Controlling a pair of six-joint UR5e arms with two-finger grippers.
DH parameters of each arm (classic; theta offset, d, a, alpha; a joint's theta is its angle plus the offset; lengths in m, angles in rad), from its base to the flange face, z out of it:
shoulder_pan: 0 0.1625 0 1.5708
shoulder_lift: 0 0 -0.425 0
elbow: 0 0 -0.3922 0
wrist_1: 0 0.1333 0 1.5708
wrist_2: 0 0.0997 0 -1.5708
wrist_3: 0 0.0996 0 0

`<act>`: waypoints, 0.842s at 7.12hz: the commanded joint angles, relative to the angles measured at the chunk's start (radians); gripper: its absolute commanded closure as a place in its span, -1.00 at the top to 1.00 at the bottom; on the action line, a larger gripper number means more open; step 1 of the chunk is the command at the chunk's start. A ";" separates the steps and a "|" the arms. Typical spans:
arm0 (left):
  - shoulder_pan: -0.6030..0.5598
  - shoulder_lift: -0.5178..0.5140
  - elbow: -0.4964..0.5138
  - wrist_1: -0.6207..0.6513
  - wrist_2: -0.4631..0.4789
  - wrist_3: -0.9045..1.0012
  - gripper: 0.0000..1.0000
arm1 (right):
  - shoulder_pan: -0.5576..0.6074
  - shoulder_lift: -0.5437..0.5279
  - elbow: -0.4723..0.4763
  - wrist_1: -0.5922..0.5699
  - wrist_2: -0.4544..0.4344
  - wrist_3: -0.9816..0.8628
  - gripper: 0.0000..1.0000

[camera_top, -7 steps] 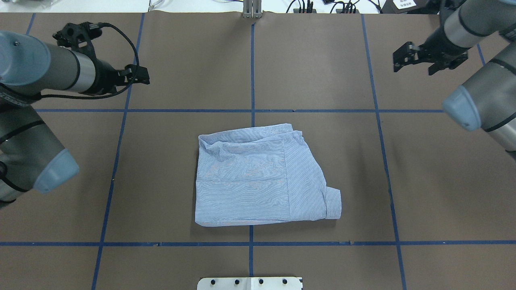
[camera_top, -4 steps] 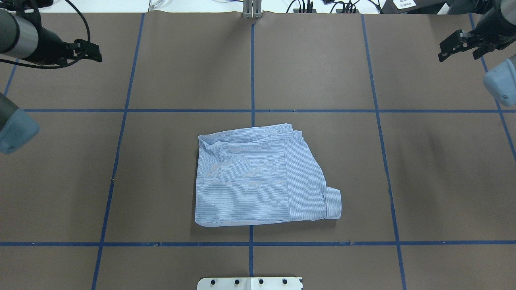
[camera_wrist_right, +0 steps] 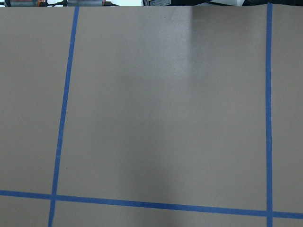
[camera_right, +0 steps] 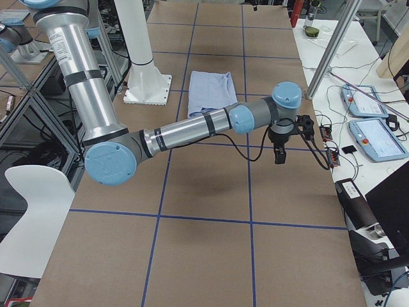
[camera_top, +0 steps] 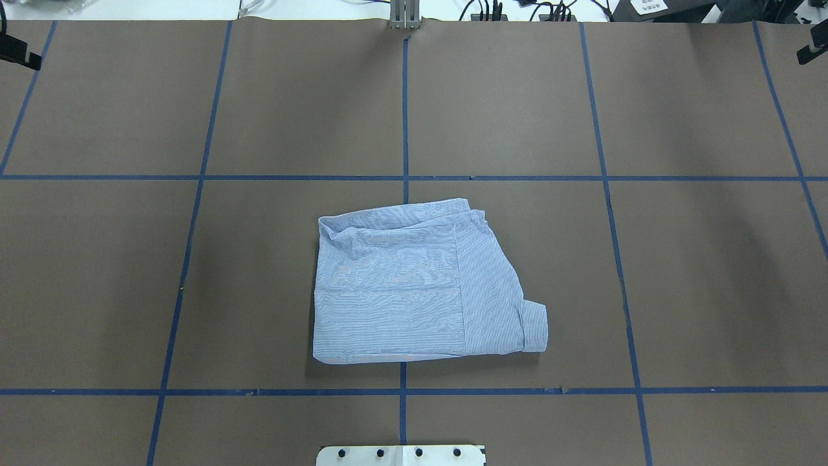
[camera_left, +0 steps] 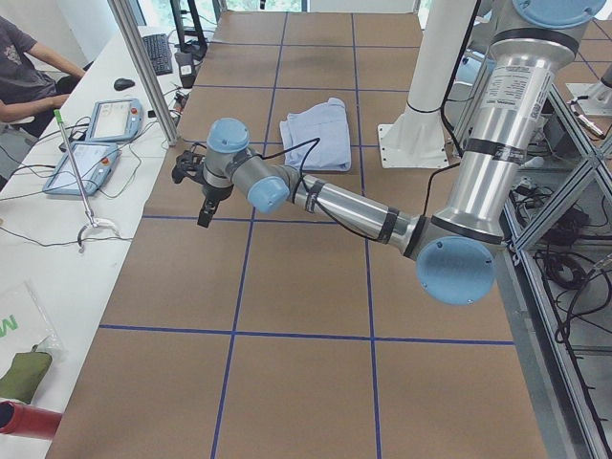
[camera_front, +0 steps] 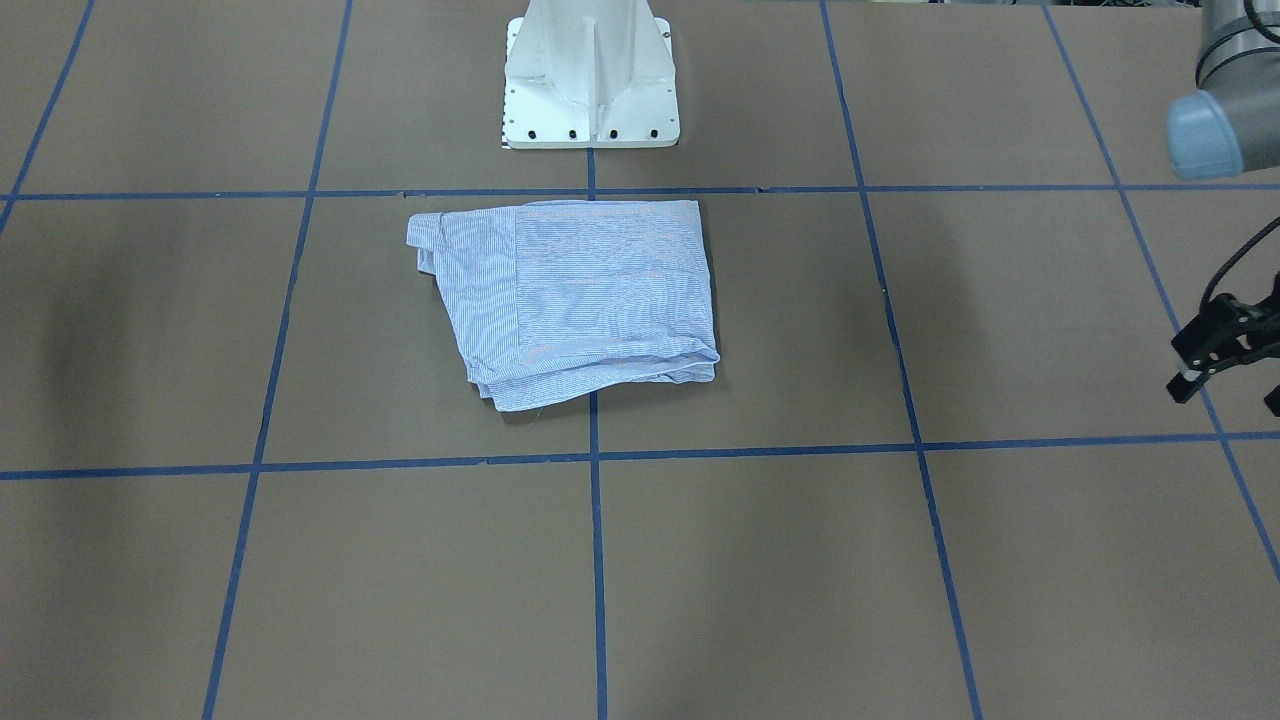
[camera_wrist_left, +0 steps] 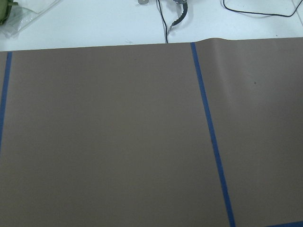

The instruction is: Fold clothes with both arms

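The light blue striped shirt (camera_top: 414, 285) lies folded in a rough rectangle at the middle of the table, one cuff sticking out at its near right corner. It also shows in the front view (camera_front: 580, 295). Both grippers are far from it and empty. My left gripper (camera_front: 1228, 395) hangs over the table's far left corner with its fingers spread; only a tip of it shows in the overhead view (camera_top: 16, 53). My right gripper (camera_right: 287, 137) is over the far right corner with its fingers apart; only one tip shows overhead (camera_top: 814, 52). Both wrist views show bare brown table.
The white pedestal base (camera_front: 590, 80) stands just behind the shirt on the robot's side. Blue tape lines (camera_top: 404, 178) grid the brown table. A white bench with tablets (camera_left: 96, 143) and cables runs along the far edge, where a person (camera_left: 29, 67) sits.
Both arms have swung outward and toward the far corners, away from the shirt, nearly leaving the overhead view. The shirt has not moved.
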 commanded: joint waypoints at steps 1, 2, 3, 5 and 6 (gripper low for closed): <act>-0.029 0.038 0.000 -0.016 -0.005 0.056 1.00 | 0.012 -0.075 0.021 0.035 0.009 -0.005 1.00; -0.035 0.048 0.009 -0.050 -0.002 0.062 1.00 | 0.009 -0.078 -0.042 0.077 0.009 -0.001 1.00; -0.040 0.048 0.036 -0.059 0.038 0.064 1.00 | 0.009 -0.067 -0.112 0.144 0.009 -0.005 1.00; -0.043 0.051 0.073 -0.024 0.092 0.067 1.00 | 0.023 -0.086 -0.108 0.151 -0.098 -0.001 1.00; -0.041 0.069 0.078 0.057 0.095 0.082 1.00 | 0.024 -0.089 -0.099 0.142 -0.137 0.002 1.00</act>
